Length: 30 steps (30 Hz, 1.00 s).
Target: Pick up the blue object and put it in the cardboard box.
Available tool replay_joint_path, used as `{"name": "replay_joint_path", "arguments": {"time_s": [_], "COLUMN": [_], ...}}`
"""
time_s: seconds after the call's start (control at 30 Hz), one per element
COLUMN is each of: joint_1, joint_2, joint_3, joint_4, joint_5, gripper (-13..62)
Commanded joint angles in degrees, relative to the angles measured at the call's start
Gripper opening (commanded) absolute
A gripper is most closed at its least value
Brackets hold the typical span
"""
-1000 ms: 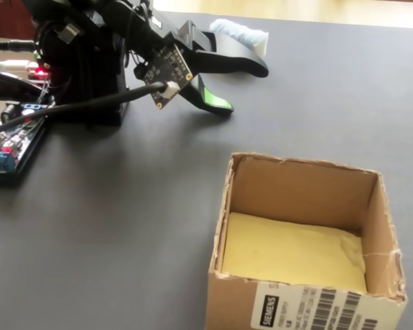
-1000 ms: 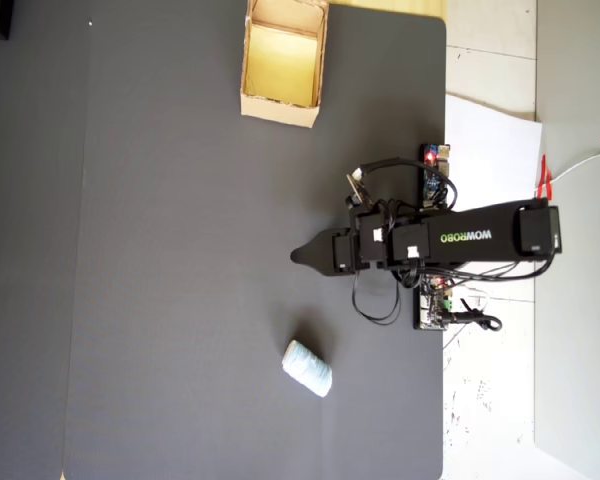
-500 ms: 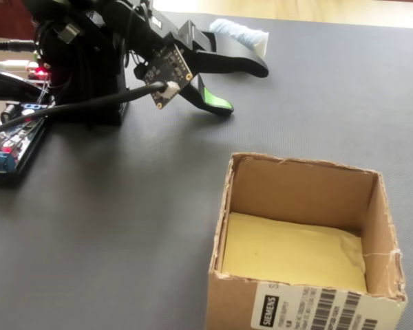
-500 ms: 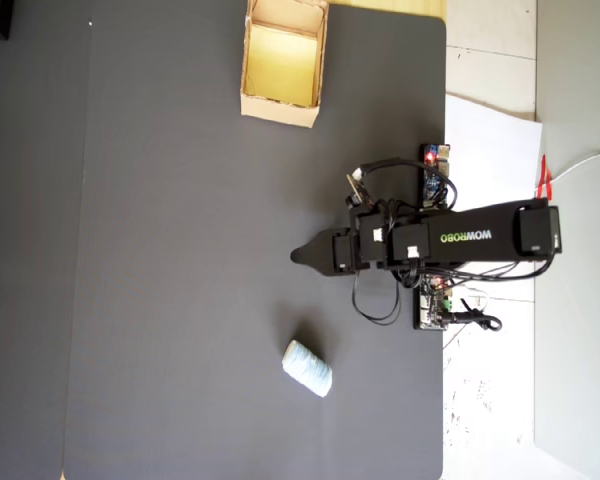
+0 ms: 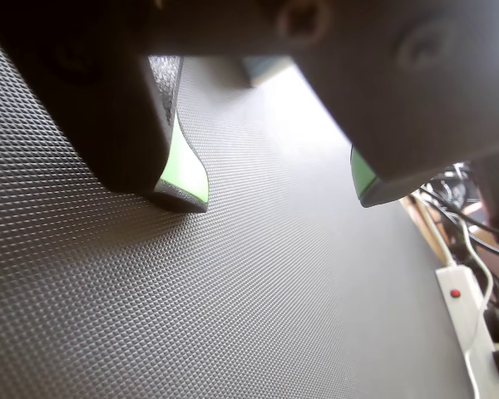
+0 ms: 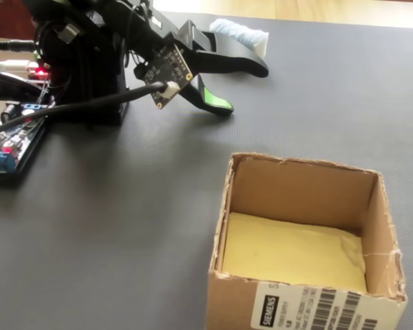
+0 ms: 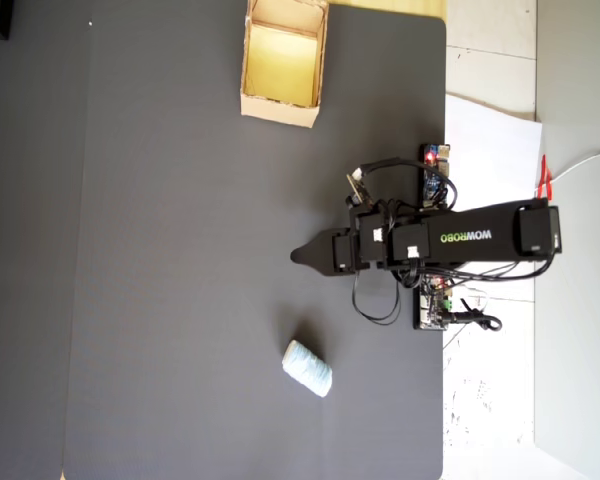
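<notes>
Resting low over the black mat (image 7: 180, 300), gripper (image 6: 244, 86) spread wide, holding nothing. Blue object (image 7: 307, 367) well apart from cardboard box (image 7: 283, 60), opposite side of arm. Should swing toward it, straddle across short axis, close gently.

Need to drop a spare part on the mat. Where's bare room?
Free: the mat left of the gripper, between the cardboard box and the blue object, in the overhead view. Crowded: right edge, around the arm base and circuit boards.
</notes>
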Motion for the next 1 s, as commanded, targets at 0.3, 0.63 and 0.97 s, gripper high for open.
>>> {"name": "replay_joint_path", "arguments": {"time_s": [0.3,0.63,0.97], "joint_1": [-0.97,-4.22,-19.07], "joint_2": [5.01,5.01,4.92], "joint_3": [2.2,1.76,-0.35], "joint_4": [4.13,0.62,-0.18], "joint_5": [1.23,6.24,7.21], "gripper": [33.9,33.8,33.2]}}
